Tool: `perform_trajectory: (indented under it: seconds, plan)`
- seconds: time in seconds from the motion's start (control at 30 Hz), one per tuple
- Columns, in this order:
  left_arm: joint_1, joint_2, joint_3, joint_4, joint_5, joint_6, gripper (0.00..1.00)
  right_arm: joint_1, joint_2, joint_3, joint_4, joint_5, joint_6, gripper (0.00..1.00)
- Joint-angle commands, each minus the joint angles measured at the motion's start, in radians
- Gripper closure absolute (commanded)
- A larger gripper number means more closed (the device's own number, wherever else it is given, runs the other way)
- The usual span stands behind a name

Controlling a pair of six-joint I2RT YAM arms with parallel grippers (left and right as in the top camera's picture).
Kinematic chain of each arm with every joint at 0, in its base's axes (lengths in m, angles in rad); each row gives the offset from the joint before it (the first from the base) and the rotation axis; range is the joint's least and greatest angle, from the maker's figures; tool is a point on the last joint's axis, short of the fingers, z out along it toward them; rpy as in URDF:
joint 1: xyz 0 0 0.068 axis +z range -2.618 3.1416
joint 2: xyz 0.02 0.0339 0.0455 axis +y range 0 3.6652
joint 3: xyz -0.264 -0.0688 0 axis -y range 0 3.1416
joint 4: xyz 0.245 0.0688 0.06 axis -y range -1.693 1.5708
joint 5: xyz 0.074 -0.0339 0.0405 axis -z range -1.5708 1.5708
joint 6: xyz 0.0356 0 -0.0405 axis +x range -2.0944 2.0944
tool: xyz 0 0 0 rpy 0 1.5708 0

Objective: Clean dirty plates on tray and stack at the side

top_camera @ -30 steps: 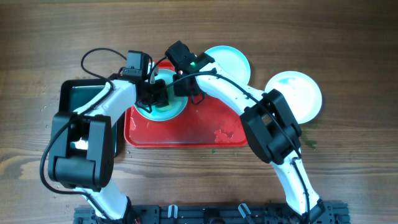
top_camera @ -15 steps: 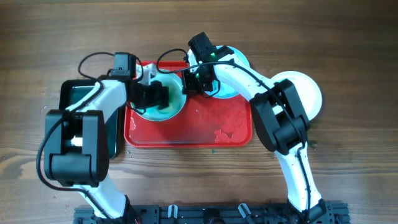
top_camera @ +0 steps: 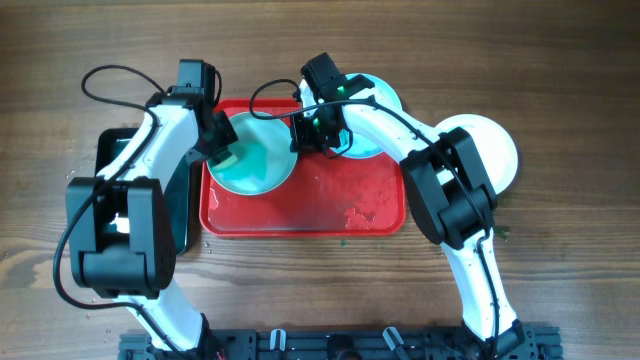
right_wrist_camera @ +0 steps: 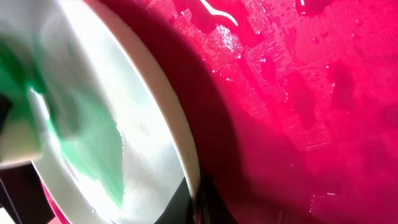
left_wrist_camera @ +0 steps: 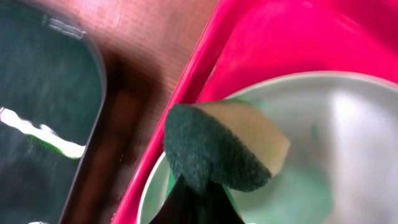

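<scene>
A turquoise plate [top_camera: 255,152] with green smears sits at the back left of the red tray [top_camera: 340,210]. My right gripper [top_camera: 300,138] is shut on the plate's right rim; the right wrist view shows the rim [right_wrist_camera: 180,137] pinched between the fingers [right_wrist_camera: 202,199]. My left gripper [top_camera: 222,152] is shut on a green sponge [left_wrist_camera: 217,146] and holds it over the plate's left edge [left_wrist_camera: 348,124]. A second turquoise plate [top_camera: 375,95] lies on the tray's back right corner, jutting over its back edge. A white plate [top_camera: 490,150] lies on the table to the right.
A black tray [top_camera: 120,150] holding green liquid stands left of the red tray; it also shows in the left wrist view [left_wrist_camera: 43,112]. Wet smears lie on the red tray's floor [top_camera: 355,215]. Wooden table all around.
My left gripper with the sponge moved from the plate's middle out to its left edge. My right gripper stayed in place on the rim.
</scene>
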Motion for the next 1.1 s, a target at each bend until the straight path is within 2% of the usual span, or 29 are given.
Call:
perform_trajectory:
  seconds: [0.0, 0.1, 0.13, 0.2, 0.27, 0.4, 0.47, 0.53, 0.6, 0.73, 0.83, 0.93, 1.03, 1.07]
  plan:
    - [0.011, 0.011, 0.012, -0.105, 0.154, 0.164, 0.96, 0.000, 0.053, -0.026, -0.006, 0.012, -0.019, 0.96]
    - [0.010, 0.011, 0.012, -0.151, 0.486, 0.446, 0.96, 0.001, 0.053, -0.026, -0.003, 0.012, -0.018, 0.96]
    - [0.010, 0.011, 0.012, -0.146, 0.570, 0.502, 0.96, 0.001, 0.053, -0.026, 0.000, 0.011, -0.017, 0.96]
    - [0.010, 0.013, 0.012, -0.106, 0.563, 0.495, 0.96, 0.001, 0.053, -0.026, -0.002, 0.011, -0.017, 0.96]
    - [0.010, 0.014, 0.012, -0.048, 0.446, 0.391, 0.96, 0.001, 0.053, -0.026, -0.005, 0.011, -0.018, 0.96]
    - [0.010, 0.014, 0.012, -0.005, -0.045, 0.038, 0.96, 0.002, 0.053, -0.026, -0.005, 0.011, -0.018, 0.96]
    - [0.011, 0.010, 0.043, -0.013, -0.197, 0.028, 0.96, 0.002, 0.051, -0.024, -0.004, 0.012, -0.018, 0.96]
    - [0.018, 0.007, 0.139, -0.111, -0.195, 0.027, 0.96, 0.002, 0.037, -0.023, -0.014, 0.029, -0.021, 0.96]
    - [0.042, 0.005, 0.305, -0.261, -0.126, 0.027, 0.96, 0.009, 0.003, -0.023, -0.030, 0.122, -0.021, 0.96]
    - [0.080, 0.004, 0.505, -0.431, 0.016, 0.027, 0.96, 0.055, -0.096, -0.023, -0.070, 0.378, -0.053, 0.96]
    - [0.098, -0.001, 0.520, -0.446, 0.106, 0.027, 0.96, 0.133, -0.178, -0.023, -0.115, 0.694, -0.074, 0.96]
    - [0.096, 0.000, 0.520, -0.455, 0.112, 0.027, 0.96, 0.240, -0.246, -0.023, -0.172, 1.027, -0.069, 0.96]
    - [0.097, 0.000, 0.520, -0.463, 0.111, 0.027, 0.96, 0.341, -0.276, -0.023, -0.261, 1.325, 0.010, 0.96]
    - [0.097, 0.000, 0.520, -0.462, 0.111, 0.027, 0.96, 0.359, -0.278, -0.023, -0.285, 1.371, 0.032, 0.96]
